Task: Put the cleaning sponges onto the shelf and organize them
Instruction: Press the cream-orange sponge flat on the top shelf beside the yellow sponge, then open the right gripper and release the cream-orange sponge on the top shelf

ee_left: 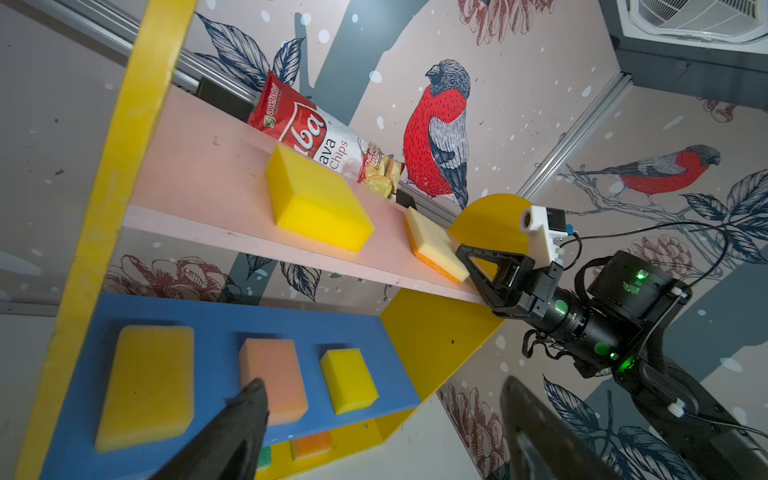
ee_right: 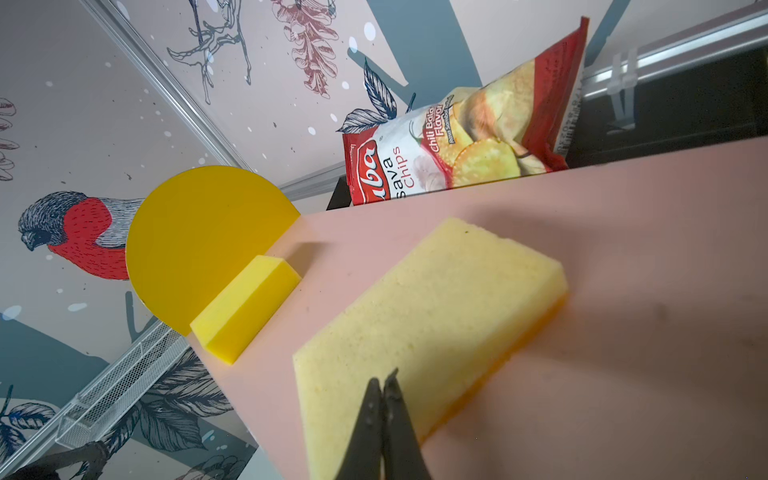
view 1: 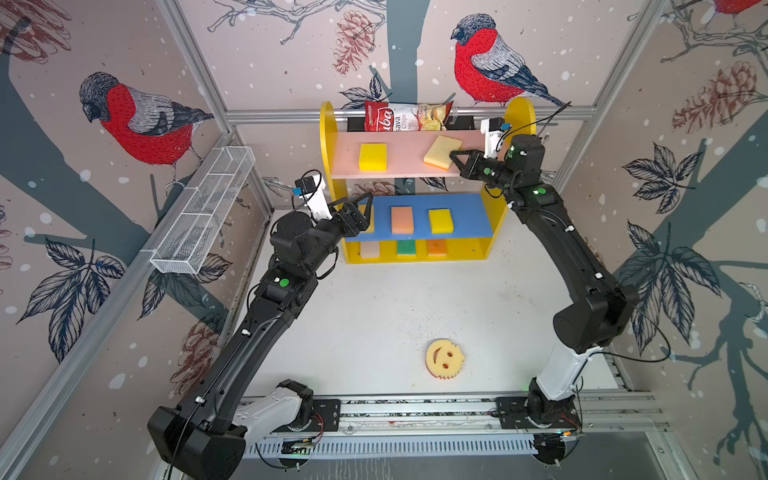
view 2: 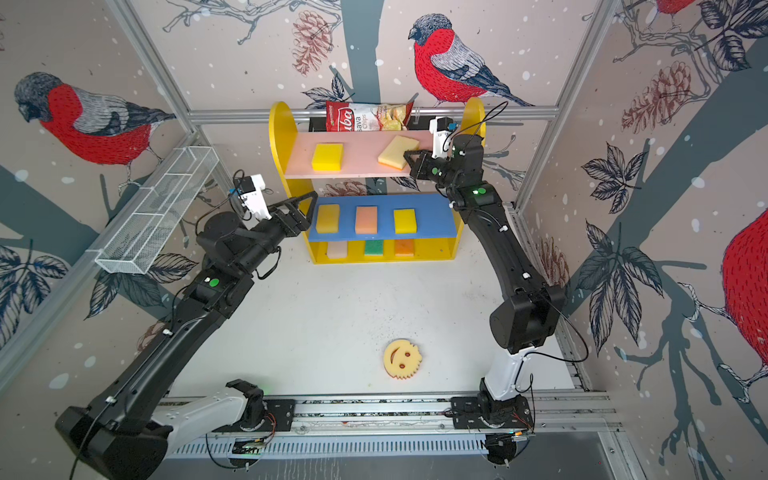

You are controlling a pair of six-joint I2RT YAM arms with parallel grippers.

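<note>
The shelf [view 1: 521,114] stands at the back in both top views. Its pink board holds a yellow sponge [view 1: 372,156] and a tilted cream sponge [view 1: 440,151] with an orange underside. My right gripper [ee_right: 384,384] is shut, nothing between its jaws, its tips over that cream sponge's near end. The blue board carries a yellow sponge [view 2: 327,218], a peach one [view 1: 402,220] and another yellow one [view 1: 440,220]. Cream, green [view 1: 406,247] and orange sponges sit on the base. My left gripper [ee_left: 382,384] hangs open and empty at the blue board's left end. A round smiley sponge [view 1: 444,359] lies on the table.
A red-and-white chips bag [view 1: 405,116] leans at the back of the pink board. A white wire-mesh rack [view 1: 203,212] hangs on the left wall. The arms' mounting rail [view 1: 415,411] runs along the table's front edge.
</note>
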